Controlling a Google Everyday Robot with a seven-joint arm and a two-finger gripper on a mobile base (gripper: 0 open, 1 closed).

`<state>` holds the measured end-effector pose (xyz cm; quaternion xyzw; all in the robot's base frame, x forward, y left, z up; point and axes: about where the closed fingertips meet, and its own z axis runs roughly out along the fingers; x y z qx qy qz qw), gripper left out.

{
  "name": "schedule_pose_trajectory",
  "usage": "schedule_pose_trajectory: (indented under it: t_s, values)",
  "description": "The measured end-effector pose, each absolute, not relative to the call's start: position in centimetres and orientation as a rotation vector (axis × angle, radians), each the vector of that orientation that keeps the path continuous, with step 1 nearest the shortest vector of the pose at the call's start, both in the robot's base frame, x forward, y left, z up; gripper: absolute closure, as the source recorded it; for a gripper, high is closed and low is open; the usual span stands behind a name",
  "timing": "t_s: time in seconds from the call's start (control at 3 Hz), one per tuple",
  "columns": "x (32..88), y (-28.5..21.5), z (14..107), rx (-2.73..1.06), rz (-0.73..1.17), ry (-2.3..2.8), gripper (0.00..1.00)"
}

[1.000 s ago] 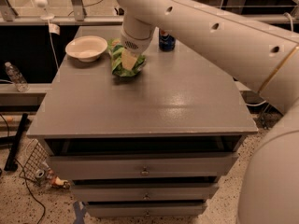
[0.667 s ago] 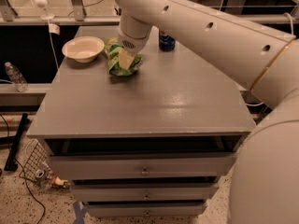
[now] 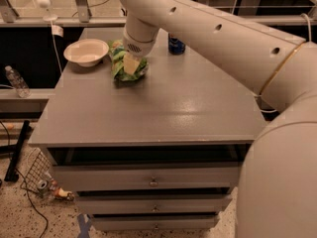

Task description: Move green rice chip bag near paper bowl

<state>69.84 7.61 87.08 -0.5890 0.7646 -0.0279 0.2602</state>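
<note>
Your tool [image 3: 131, 64] is pressed down into the green rice chip bag [image 3: 118, 67] at the back left of the surface [image 3: 148, 113], and it is opening on the bag's crumpled top. The paper bowl [image 3: 99, 46] lies just to the left of bag and tool, with its rim right up against the bag. The wrist hides the bag's far side. You can't tell its long axis, but it is resting on the surface. The blue soda can [image 3: 176, 45] stands behind, to the right.
</note>
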Motion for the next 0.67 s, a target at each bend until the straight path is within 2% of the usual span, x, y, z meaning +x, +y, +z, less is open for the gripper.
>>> schedule_pose_trajectory:
  t_s: [0.67]
  values:
    - [69.81,7.72,86.70,-1.601,-0.074,2.074,0.35]
